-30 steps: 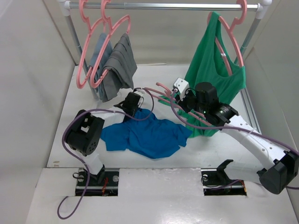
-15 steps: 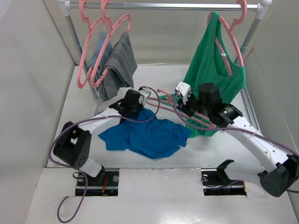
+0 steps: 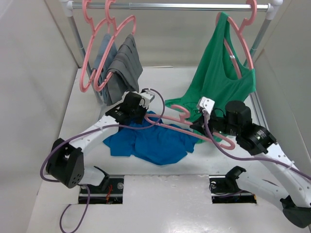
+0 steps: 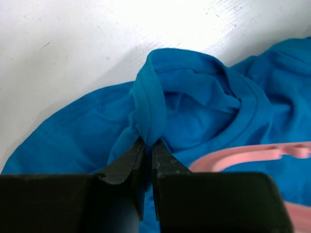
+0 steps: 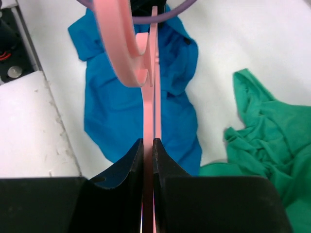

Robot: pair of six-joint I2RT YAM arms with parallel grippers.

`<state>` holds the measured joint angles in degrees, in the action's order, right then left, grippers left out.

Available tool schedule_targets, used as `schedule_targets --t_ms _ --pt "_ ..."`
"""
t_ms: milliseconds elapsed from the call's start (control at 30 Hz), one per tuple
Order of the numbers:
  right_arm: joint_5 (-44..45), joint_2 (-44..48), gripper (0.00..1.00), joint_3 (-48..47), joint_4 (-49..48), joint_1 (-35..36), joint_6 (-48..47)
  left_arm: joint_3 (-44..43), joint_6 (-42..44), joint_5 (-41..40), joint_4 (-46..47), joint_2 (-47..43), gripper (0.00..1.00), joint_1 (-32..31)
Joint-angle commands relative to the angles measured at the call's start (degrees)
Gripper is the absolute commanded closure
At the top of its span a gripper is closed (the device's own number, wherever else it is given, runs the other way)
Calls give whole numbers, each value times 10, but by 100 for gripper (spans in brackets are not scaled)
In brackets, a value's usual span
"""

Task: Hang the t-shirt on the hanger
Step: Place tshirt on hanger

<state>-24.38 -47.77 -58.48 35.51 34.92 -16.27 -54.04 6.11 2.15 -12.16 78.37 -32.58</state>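
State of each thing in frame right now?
t-shirt: lying crumpled, one fold pinched.
hanger: off the rail, held partly over t-shirt.
left gripper: shut on t-shirt.
right gripper: shut on hanger.
green top: hung on rail.
grey garments: hung on rail.

Left hand (image 4: 146, 148) pinching blue t-shirt (image 4: 204, 111) collar, pink hanger (image 4: 243, 155) alongside
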Motion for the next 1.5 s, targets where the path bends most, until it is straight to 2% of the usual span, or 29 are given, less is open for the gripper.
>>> schedule_targets --t_ms 0,133,233,433,600,733,1000,1233,1333,1433,1467 --pt "15 -11 100 11 -55 20 36 -31 7 11 -26 -50 100 -11" --pt "15 -42 100 17 -77 52 42 -31 13 -4 -31 -76 100 -16" --pt "55 -60 100 12 -72 66 42 -36 18 -9 -37 -89 100 -16" --pt "98 -47 100 30 -121 67 42 -30 45 -4 -55 -115 100 -49" --pt "40 -34 100 80 -246 74 76 -65 75 29 -67 -126 100 -83" --pt "40 -8 100 122 -287 79 82 -122 80 42 -92 -121 100 -90" --pt "-1 5 100 193 -391 79 82 -173 133 108 -122 -132 100 -111" --pt "-7 -21 100 219 -476 79 77 -181 176 181 -151 -149 100 -152" --pt "-12 -21 100 238 -529 79 89 -171 187 223 -171 -154 94 -152" --pt "-25 -21 100 288 -597 67 106 -153 231 245 -197 -178 78 -152" --pt "-31 -21 100 323 -639 62 114 -145 247 251 -197 -186 69 -152"
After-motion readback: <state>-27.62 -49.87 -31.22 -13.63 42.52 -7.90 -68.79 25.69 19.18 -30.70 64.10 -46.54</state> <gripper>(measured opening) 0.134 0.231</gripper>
